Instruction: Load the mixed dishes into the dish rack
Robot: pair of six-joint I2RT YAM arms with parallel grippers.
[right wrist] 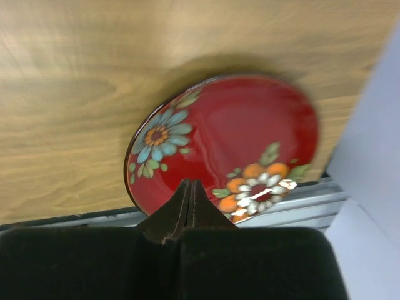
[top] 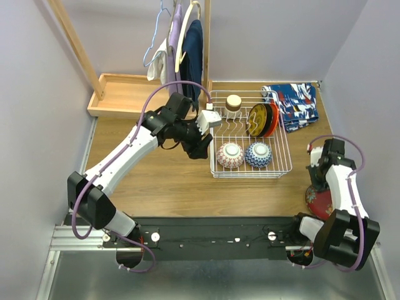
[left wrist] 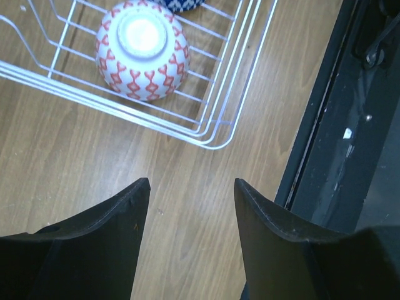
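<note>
The white wire dish rack [top: 250, 175] stands at the middle back. In it are a red-white bowl [top: 230, 154], a blue-patterned bowl [top: 257, 154], both upside down, a tan cup [top: 234, 102], a yellow-black plate [top: 255, 120] and an orange plate [top: 274, 119] on edge. My left gripper [top: 203, 150] is open and empty just left of the rack's front corner; its wrist view shows the gripper [left wrist: 192, 187] over bare wood, the red-white bowl [left wrist: 142, 50] and the rack wire [left wrist: 212, 134]. My right gripper [top: 315, 184] is shut above the dark red flowered plate [top: 317, 201], also in the right wrist view [right wrist: 231, 131], fingertips [right wrist: 190, 184] together.
A blue-red patterned cloth [top: 294, 103] lies right of the rack. A wooden tray [top: 122, 94] sits at the back left. Clothes on hangers [top: 181, 44] hang at the back, left of the rack. The dark red plate overhangs the table's front right edge by the wall.
</note>
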